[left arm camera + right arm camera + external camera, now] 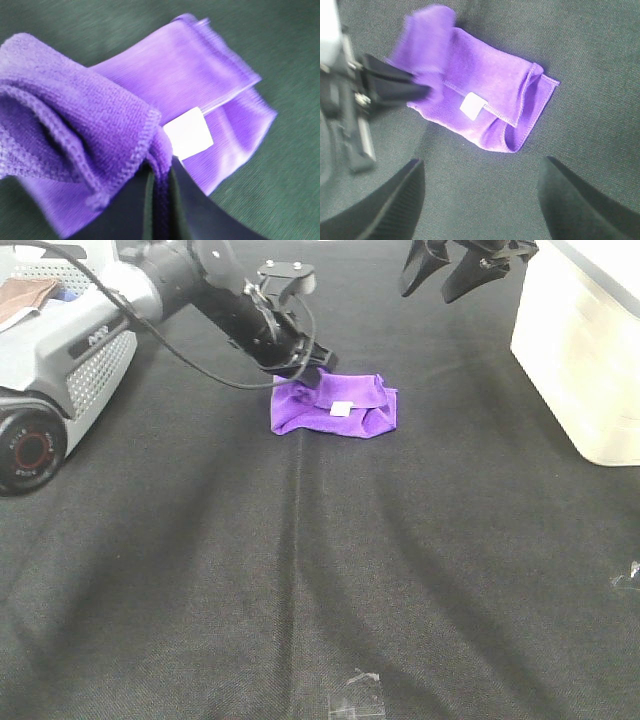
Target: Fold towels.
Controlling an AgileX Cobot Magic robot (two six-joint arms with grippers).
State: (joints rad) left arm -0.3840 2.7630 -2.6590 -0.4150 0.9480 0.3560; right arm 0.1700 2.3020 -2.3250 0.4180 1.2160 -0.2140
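Note:
The bright purple towel (337, 407) lies folded into a narrow strip on the black cloth in the exterior high view, its white tag (341, 409) facing up. My left gripper (308, 368) is shut on the towel's back left corner, lifting that edge a little. In the left wrist view the pinched purple hem (161, 150) runs down between the dark fingers, next to the tag (188, 132). My right gripper (448, 278) hangs open above the table at the back right, apart from the towel. The right wrist view shows the towel (485, 100) between and beyond its fingers (580, 200).
A cream plastic box (585, 350) stands at the right edge. The left arm and its black cable (170, 350) reach across a white basket in the left back corner. A brown cloth (25, 295) lies in it. Tape marks (355, 695) sit near the front.

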